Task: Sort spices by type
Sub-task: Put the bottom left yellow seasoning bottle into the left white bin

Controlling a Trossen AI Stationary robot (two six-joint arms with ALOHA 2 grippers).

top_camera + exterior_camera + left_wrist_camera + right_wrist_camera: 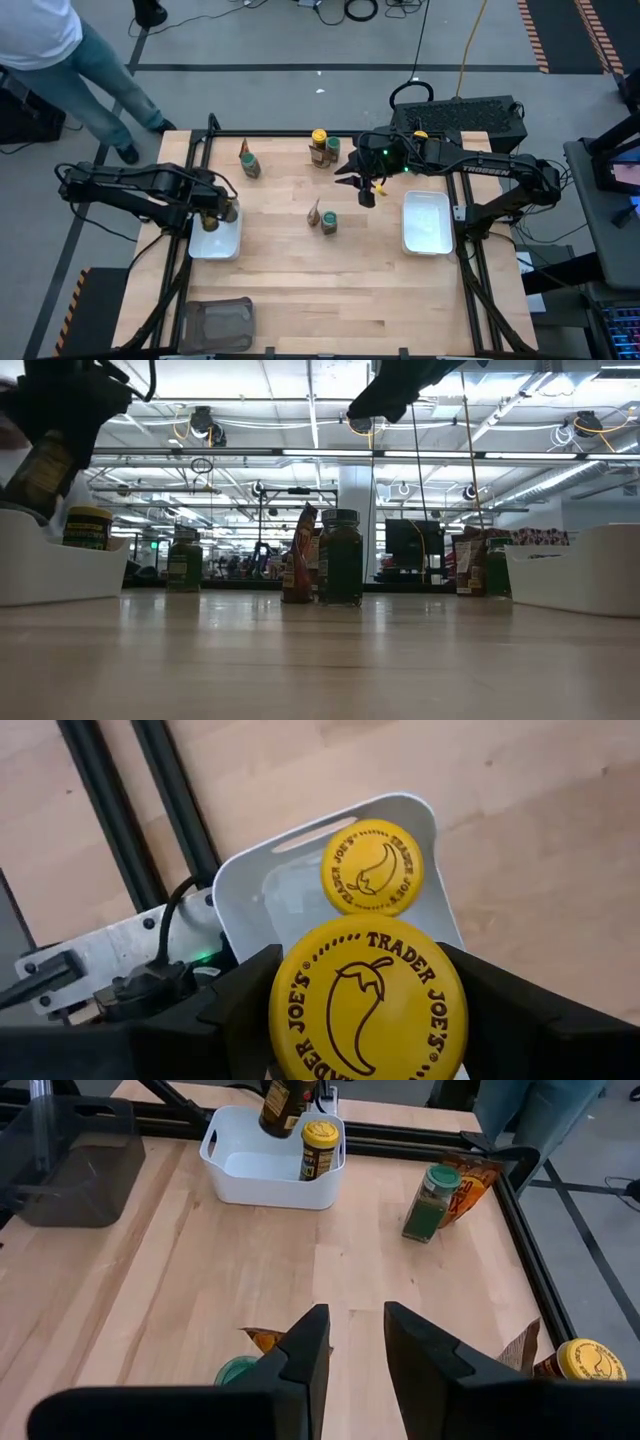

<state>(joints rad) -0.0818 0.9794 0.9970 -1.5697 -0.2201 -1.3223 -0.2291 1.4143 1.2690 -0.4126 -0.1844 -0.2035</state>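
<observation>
Item: yellow-lidded jar, clamped between left gripper fingers above left white tray; right gripper empty, slightly parted; risk judged: striking tray's standing jar if lowered off-line.

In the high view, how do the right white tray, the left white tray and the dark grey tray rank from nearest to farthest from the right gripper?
1. Right white tray, just beside the right gripper.
2. Left white tray, across the table, under the left gripper.
3. Dark grey tray, near left corner.
</observation>
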